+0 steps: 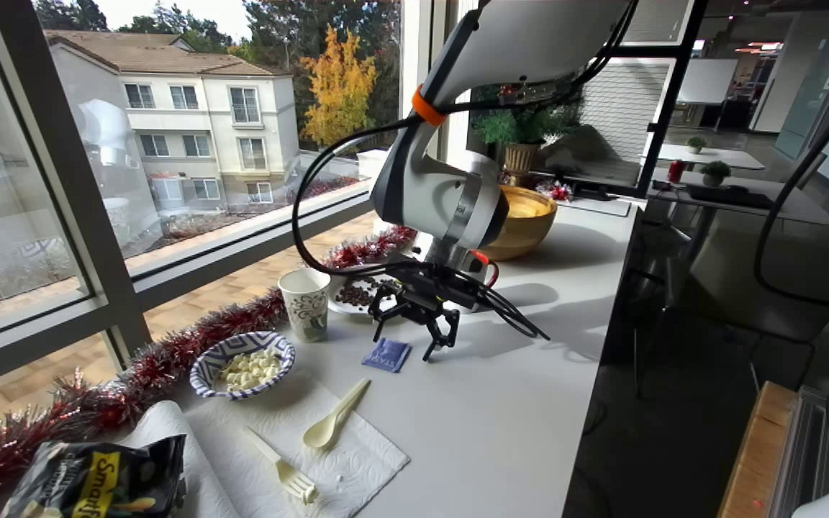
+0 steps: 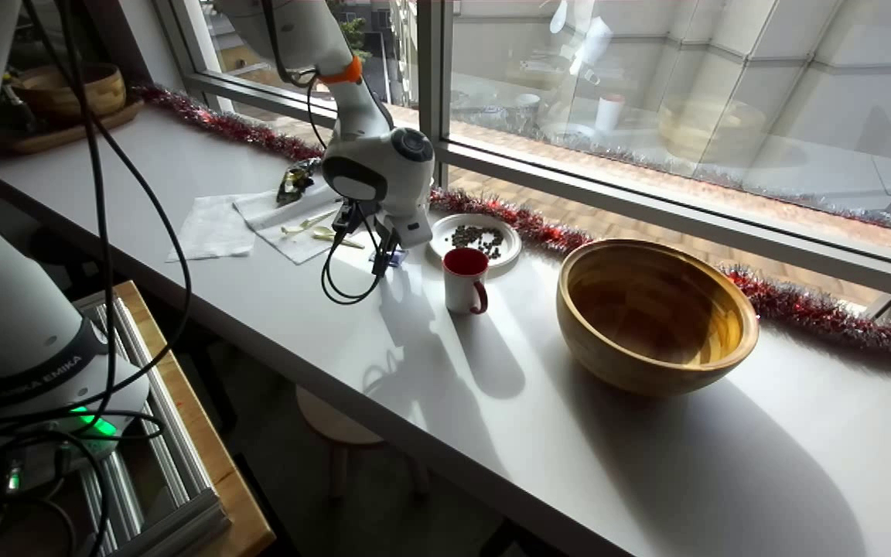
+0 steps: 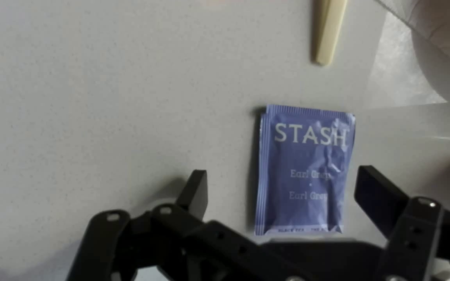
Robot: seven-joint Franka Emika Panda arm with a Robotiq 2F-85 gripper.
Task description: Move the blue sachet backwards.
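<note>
The blue sachet (image 1: 386,355) lies flat on the white table (image 1: 486,424). It also shows partly hidden behind the gripper in an exterior view (image 2: 396,258). In the wrist view the sachet (image 3: 307,175) has pale lettering and lies between the two finger lines. My gripper (image 1: 402,347) is open above the table, close to the sachet. In the wrist view the gripper (image 3: 281,175) has one finger on each side of the sachet, with a wider gap on the left. Nothing is held.
A paper cup (image 1: 305,306), a patterned bowl (image 1: 202,374) and a white plate (image 2: 512,255) stand near the window. A spoon (image 1: 323,432) and fork (image 1: 292,478) lie on a napkin (image 1: 378,460). A mug (image 2: 457,290) and wooden bowl (image 2: 646,371) stand nearby.
</note>
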